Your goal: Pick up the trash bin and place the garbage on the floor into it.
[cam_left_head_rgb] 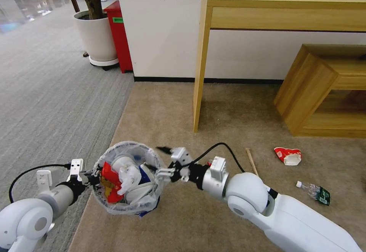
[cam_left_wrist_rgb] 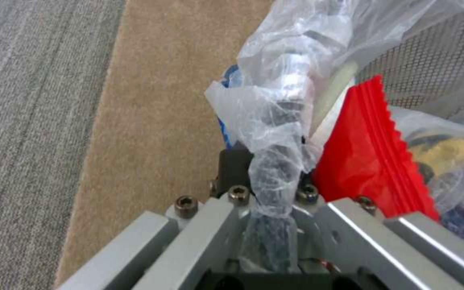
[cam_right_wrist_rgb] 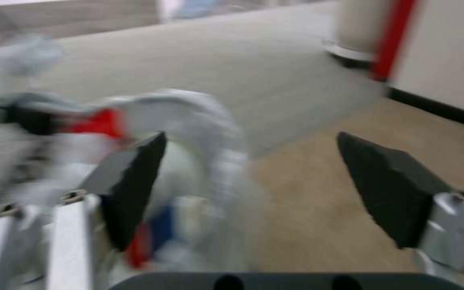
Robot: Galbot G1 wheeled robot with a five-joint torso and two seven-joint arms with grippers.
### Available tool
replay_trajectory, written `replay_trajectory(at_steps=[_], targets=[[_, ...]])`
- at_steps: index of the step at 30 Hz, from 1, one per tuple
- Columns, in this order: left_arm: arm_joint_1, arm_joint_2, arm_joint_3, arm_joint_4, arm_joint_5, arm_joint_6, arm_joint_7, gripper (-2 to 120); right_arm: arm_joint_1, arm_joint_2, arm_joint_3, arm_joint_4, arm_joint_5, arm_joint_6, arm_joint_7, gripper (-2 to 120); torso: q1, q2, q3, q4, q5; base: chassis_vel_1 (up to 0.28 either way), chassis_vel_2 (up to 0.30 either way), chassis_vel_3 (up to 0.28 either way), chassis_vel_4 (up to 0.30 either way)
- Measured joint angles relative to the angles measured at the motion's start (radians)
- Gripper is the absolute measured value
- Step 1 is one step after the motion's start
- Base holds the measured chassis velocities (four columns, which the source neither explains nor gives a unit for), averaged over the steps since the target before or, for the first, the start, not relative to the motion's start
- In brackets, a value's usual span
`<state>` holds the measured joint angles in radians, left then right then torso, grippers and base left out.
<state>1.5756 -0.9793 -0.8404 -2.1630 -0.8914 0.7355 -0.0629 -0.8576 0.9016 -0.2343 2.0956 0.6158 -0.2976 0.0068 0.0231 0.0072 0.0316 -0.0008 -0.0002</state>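
Note:
The trash bin (cam_left_head_rgb: 127, 177), round and lined with a crinkly clear bag, hangs above the tan rug. My left gripper (cam_left_head_rgb: 89, 177) is shut on its near rim, with bag and rim pinched between the fingers (cam_left_wrist_rgb: 270, 177). Inside lie a red wrapper (cam_left_wrist_rgb: 371, 161), white pieces and a blue-white pack. At the bin's other side my right gripper (cam_left_head_rgb: 164, 162) is open with nothing in it, the bin (cam_right_wrist_rgb: 189, 121) blurred just beyond its pads (cam_right_wrist_rgb: 135, 181). On the rug lie garbage pieces: a wooden stick (cam_left_head_rgb: 251, 161), a red-white paper cup (cam_left_head_rgb: 288, 155) and a clear bottle (cam_left_head_rgb: 312, 191).
A tall wooden table (cam_left_head_rgb: 278, 8) stands against the white wall, a low wooden shelf (cam_left_head_rgb: 324, 92) to its right. A white planter (cam_left_head_rgb: 97, 34) and a red box (cam_left_head_rgb: 119, 34) stand at the back left. Grey carpet lies left of the rug.

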Motion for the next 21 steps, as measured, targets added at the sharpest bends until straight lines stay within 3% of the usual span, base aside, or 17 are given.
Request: replay_trajectory(at_steps=[5,10,11,12,15,17,21], targets=[[0.023,-0.019,-0.021,0.001,0.021,0.0,0.028,0,-0.064,0.016,0.127,-0.119,-0.013,0.026,0.034,100,0.0,0.0,0.0,0.0,0.0,0.0,0.0,0.0,0.0],[0.037,-0.028,-0.032,-0.001,0.035,0.0,0.046,0,-0.083,0.038,0.206,-0.233,-0.011,0.045,0.037,100,0.0,0.0,0.0,0.0,0.0,0.0,0.0,0.0,0.0],[0.04,-0.031,-0.035,-0.001,0.04,0.0,0.053,0,-0.087,0.054,0.232,-0.303,-0.011,0.056,0.039,100,0.0,0.0,0.0,0.0001,0.0,0.0,0.0,0.0,0.0],[0.04,-0.031,-0.035,-0.001,0.04,0.0,0.053,0,-0.087,0.054,0.232,-0.303,-0.011,0.056,0.039,100,0.0,0.0,0.0,0.0001,0.0,0.0,0.0,0.0,0.0],[0.044,-0.033,-0.037,-0.002,0.047,0.0,0.063,0,-0.087,0.097,0.257,-0.457,-0.015,0.081,0.046,100,0.0,0.0,0.0,0.0,0.0001,0.0,0.0,0.0,0.0],[0.044,-0.033,-0.037,-0.002,0.048,0.0,0.065,0,-0.087,0.102,0.258,-0.475,-0.015,0.084,0.047,100,0.0,0.0,0.0,-0.0001,0.0002,0.0,0.0,0.0,0.0],[0.045,-0.035,-0.035,-0.004,0.055,0.0,0.069,0,-0.075,0.173,0.266,-0.64,-0.019,0.109,0.053,100,0.0,0.0,0.0,0.0,0.0001,0.0,0.0,0.0,0.0]])
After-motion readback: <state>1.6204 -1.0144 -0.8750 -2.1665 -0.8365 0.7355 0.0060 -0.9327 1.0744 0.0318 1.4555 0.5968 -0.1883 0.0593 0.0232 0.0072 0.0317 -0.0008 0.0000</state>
